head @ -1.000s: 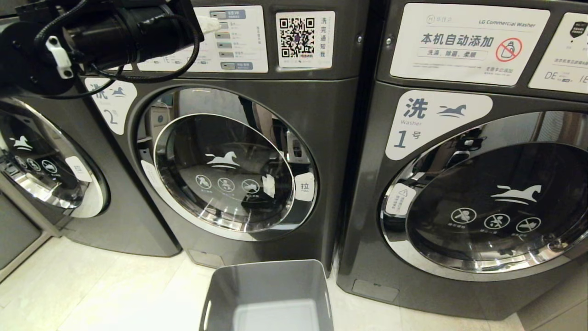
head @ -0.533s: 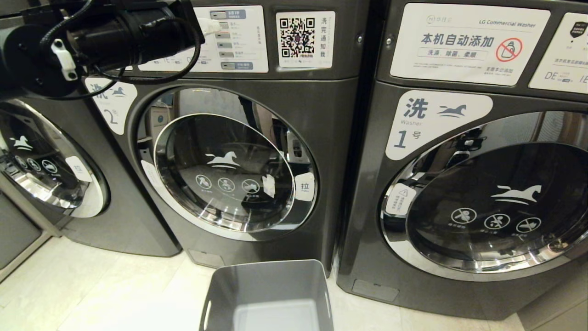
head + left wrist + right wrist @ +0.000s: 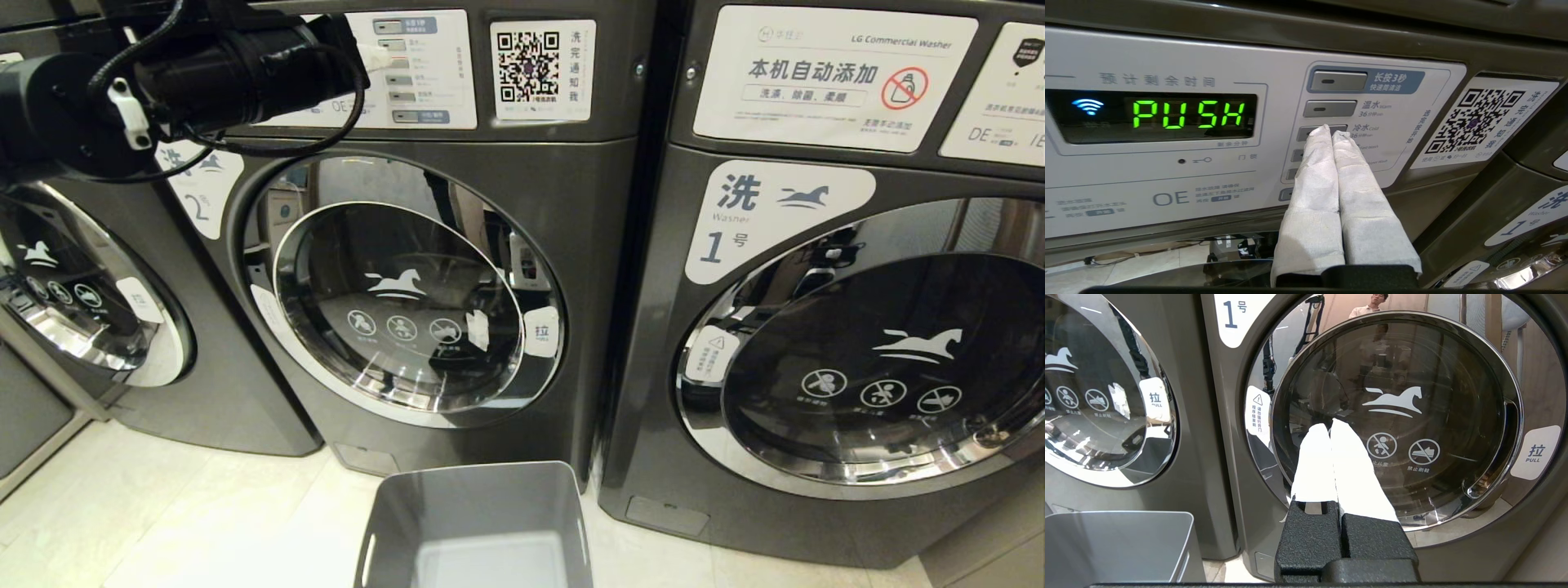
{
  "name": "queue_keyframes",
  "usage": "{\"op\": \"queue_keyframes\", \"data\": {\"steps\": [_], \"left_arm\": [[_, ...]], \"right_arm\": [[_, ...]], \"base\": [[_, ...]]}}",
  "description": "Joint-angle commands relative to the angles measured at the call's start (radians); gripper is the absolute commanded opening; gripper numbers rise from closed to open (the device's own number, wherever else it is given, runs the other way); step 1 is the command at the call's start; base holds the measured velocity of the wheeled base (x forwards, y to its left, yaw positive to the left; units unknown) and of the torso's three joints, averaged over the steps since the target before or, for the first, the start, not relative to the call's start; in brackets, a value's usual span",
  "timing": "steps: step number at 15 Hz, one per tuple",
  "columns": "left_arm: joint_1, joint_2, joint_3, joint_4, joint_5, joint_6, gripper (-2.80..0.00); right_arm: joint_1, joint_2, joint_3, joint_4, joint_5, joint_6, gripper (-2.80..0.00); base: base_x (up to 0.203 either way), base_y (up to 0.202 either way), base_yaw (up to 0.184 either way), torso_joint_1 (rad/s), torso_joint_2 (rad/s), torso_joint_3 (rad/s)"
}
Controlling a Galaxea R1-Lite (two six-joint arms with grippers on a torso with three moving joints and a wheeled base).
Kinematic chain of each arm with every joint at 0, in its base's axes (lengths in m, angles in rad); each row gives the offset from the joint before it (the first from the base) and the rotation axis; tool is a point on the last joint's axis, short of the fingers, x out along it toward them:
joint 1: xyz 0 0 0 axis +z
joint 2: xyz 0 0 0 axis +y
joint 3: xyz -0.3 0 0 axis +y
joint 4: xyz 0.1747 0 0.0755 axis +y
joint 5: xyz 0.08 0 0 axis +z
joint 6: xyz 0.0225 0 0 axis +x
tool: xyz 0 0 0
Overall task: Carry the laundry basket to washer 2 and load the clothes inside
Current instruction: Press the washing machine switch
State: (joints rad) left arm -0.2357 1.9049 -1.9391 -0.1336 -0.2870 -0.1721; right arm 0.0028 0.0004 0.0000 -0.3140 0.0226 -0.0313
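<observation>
Washer 2 is the dark grey machine in the middle, with its chrome-ringed glass door closed. My left gripper is shut and empty, its white-wrapped tips against the button column of that washer's control panel. In the left wrist view the left gripper rests on the cold-water button, and the display reads PUSH. The grey laundry basket stands on the floor in front of washer 2; the part of its inside that shows holds nothing. The clothes are out of view. My right gripper is shut and empty, low before washer 1's door.
Washer 1 stands to the right of washer 2, and a third washer to its left, both doors closed. A QR sticker sits beside the buttons. Pale floor tiles lie left of the basket.
My left arm has edged slightly to the right and its tips sit a little lower on the button column. Washers, basket and the head view have not shifted.
</observation>
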Motion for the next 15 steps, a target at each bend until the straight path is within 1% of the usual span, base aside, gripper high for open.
{"op": "queue_keyframes", "data": {"steps": [1, 3, 10, 15], "left_arm": [[-0.002, 0.0, 0.0, 0.001, -0.001, -0.001, -2.8], [-0.013, 0.002, 0.0, 0.002, -0.001, -0.001, -2.8], [-0.013, 0.019, 0.0, -0.007, -0.003, -0.001, -2.8], [-0.002, 0.034, -0.001, -0.009, -0.004, -0.004, -2.8]], "right_arm": [[0.0, 0.001, 0.04, -0.002, 0.0, -0.001, -2.8], [0.0, 0.001, 0.04, -0.002, 0.0, -0.001, -2.8], [0.0, 0.001, 0.04, -0.002, 0.0, -0.001, -2.8], [0.0, 0.001, 0.04, -0.002, 0.0, -0.001, -2.8]], "base": [[0.0, 0.0, 0.0, 0.0, 0.0, 0.0], [0.0, 0.0, 0.0, 0.0, 0.0, 0.0], [0.0, 0.0, 0.0, 0.0, 0.0, 0.0], [0.0, 0.0, 0.0, 0.0, 0.0, 0.0]]}}
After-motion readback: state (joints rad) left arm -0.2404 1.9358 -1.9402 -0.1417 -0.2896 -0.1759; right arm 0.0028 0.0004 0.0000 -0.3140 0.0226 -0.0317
